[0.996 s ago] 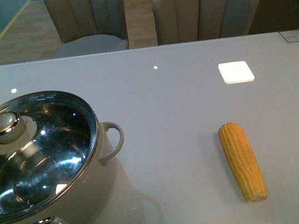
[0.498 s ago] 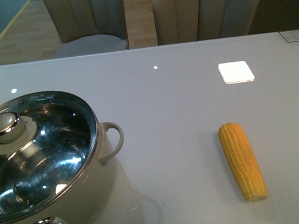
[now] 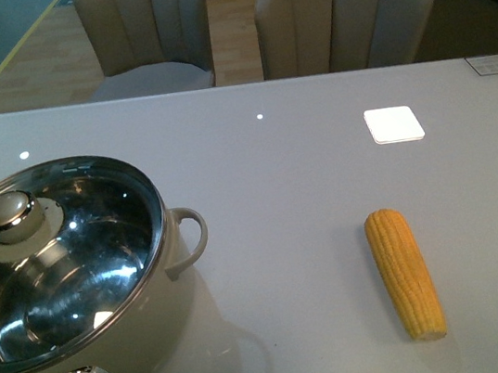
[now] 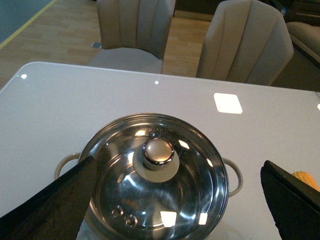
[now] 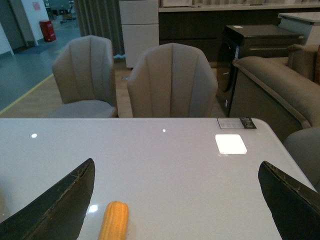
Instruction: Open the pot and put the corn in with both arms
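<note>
The left gripper [image 4: 178, 161] hangs with its black fingers [image 4: 60, 200] spread wide above the pot [image 3: 163, 335], the lid's round knob [image 4: 159, 152] showing between them. The right gripper [image 5: 176, 162] is likewise splayed open above the table [image 3: 278, 191], holding nothing, with the corn [image 5: 113, 220] lying below it. In the front view the cream pot sits at the table's 8 o'clock with its glass lid [image 3: 74, 269] on, loop handle [image 3: 189, 238] toward 3 o'clock. The corn [image 3: 403, 271] lies well apart at the pot's 3 o'clock, running roughly from 12 to 6. Two beige chairs [image 3: 344, 8] stand at 12 o'clock.
</note>
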Tool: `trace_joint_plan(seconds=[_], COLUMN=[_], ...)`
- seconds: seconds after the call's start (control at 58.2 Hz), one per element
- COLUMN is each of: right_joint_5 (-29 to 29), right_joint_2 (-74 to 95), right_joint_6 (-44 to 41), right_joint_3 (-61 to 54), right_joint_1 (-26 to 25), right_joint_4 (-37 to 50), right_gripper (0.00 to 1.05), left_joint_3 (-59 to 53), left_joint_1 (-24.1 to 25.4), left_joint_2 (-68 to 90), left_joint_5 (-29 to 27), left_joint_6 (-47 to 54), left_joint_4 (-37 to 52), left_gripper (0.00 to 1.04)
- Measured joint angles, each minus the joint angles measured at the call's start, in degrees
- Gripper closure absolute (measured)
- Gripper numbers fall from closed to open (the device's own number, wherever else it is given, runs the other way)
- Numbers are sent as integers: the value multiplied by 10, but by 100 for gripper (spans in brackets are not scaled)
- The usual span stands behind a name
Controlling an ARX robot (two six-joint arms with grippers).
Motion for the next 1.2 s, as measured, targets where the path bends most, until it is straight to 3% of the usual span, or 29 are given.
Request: trace_joint_plan(seconds=[0.137, 0.395, 0.738, 1.202], right_joint_5=[0, 0, 0, 0], right_joint_2=[0, 0, 0, 0], right_joint_6=[0, 0, 0, 0], right_joint_3=[0, 0, 0, 0], right_joint_1=[0, 0, 0, 0], right_joint_4=[0, 0, 0, 0], right_gripper=[9, 9, 9, 9], left_joint_3=[41, 105, 168, 172], left_joint_1=[-11, -18, -11, -11], left_joint_2=[242, 517, 695, 775], left_joint_5=[-31, -62, -73, -76], left_joint_6=[28, 32, 32, 36], left_joint_4=[187, 352, 430, 492], left_gripper=[7, 7, 7, 7])
